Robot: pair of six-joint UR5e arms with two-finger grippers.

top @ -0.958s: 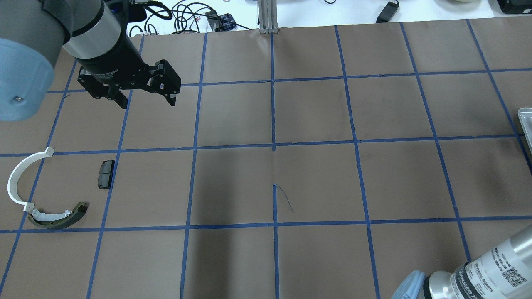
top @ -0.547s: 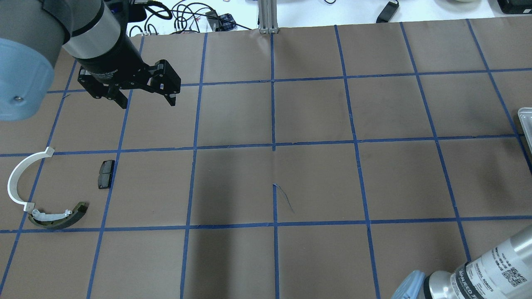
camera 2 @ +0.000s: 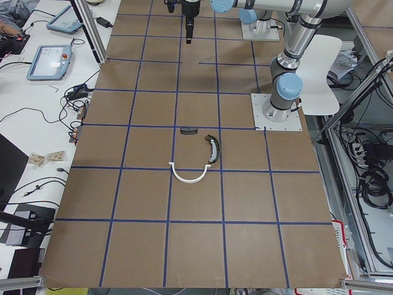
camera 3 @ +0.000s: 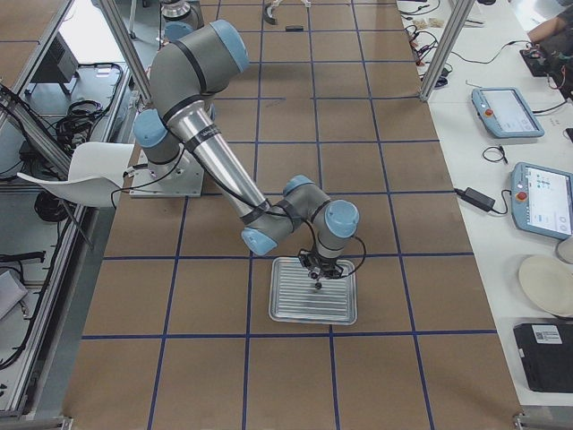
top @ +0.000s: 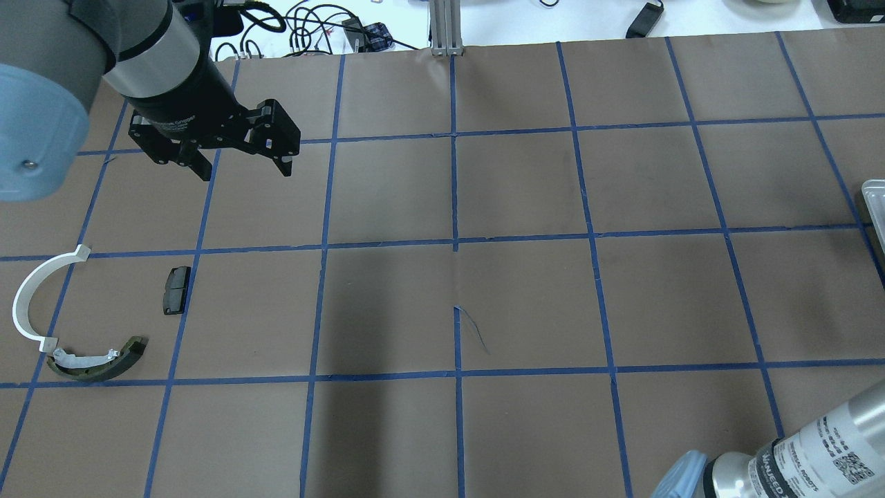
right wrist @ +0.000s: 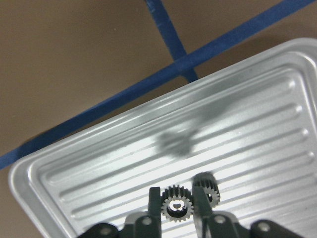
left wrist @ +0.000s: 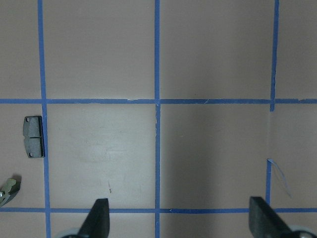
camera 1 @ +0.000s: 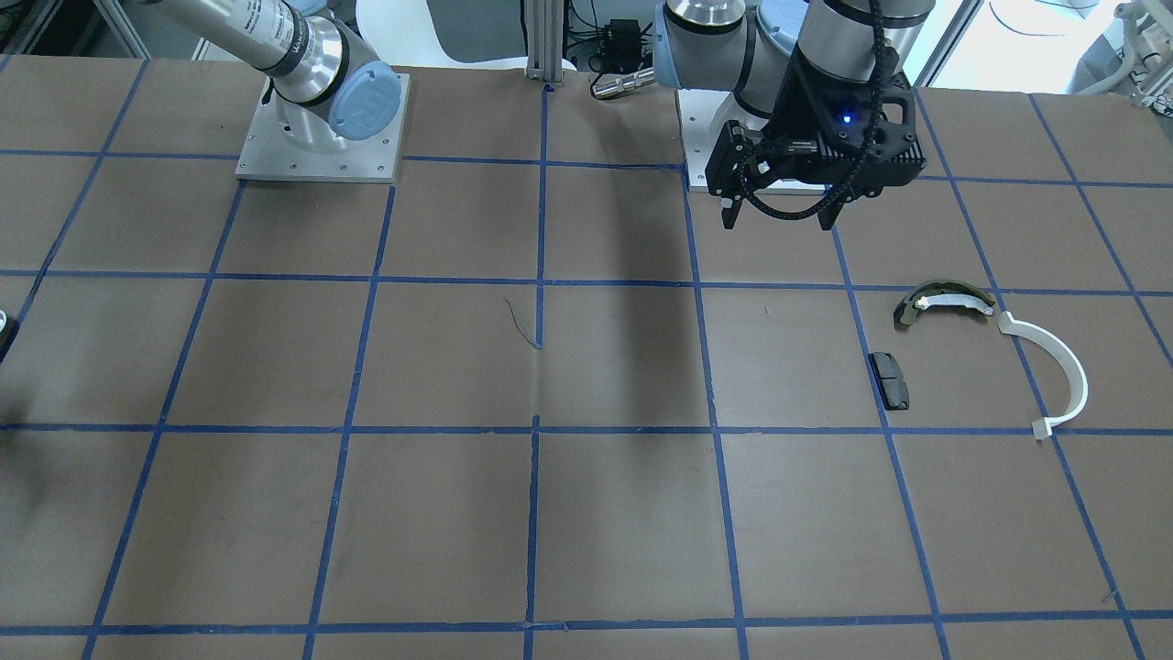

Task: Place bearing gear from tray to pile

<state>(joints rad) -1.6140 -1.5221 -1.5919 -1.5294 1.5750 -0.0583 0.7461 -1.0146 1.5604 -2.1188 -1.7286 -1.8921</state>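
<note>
The tray (right wrist: 124, 163) is bright ribbed metal with a glossy sheen; the gear (right wrist: 176, 207) on it is duller grey metal. Matt brown paper covers the table (top: 525, 297), lined with blue tape (top: 454, 187). The arc (top: 17, 304) is smooth white plastic; at its 5 o'clock the brake shoe (top: 104, 370) looks dull olive, and the pad (top: 176, 290) matt black.

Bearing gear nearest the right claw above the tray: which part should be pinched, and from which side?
Pinch the bearing gear across its toothed rim, coming straight down from above: it is now held just above the tray, bore up. The right claw appears closed on it that way, one finger slipped between it and the second gear.
</note>
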